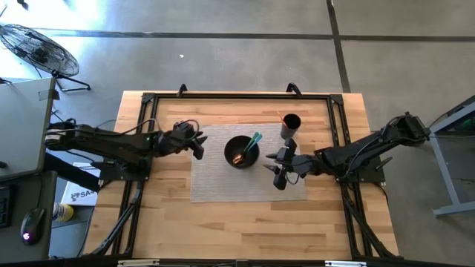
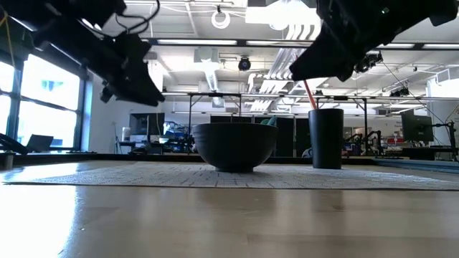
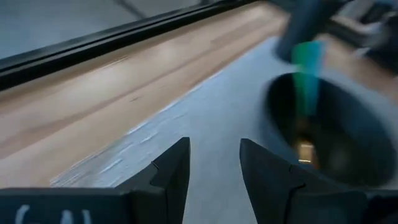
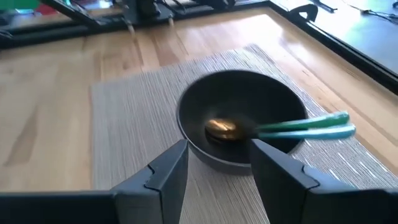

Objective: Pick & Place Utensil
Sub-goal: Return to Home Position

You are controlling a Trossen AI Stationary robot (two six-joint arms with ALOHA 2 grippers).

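A black bowl [image 1: 241, 152] stands on a grey placemat [image 1: 223, 182] in the middle of the table. Two utensils with teal handles [image 4: 308, 124] and a gold head [image 4: 222, 129] lie in it, handles leaning on the rim. A tall black cup [image 1: 290, 124] with a red-handled utensil [image 2: 310, 93] stands on the mat's far right corner. My left gripper [image 1: 200, 145] hovers open left of the bowl, above the mat. My right gripper [image 1: 278, 167] hovers open right of the bowl. In the right wrist view the bowl [image 4: 239, 118] lies just beyond my gripper [image 4: 219, 165].
A black metal frame [image 1: 237, 96] runs along the table's far edge and down both sides. Bare wood [image 1: 237, 222] lies between the mat and the near edge. Off the table to the left stand a fan [image 1: 41, 48] and a desk with a mouse [image 1: 30, 236].
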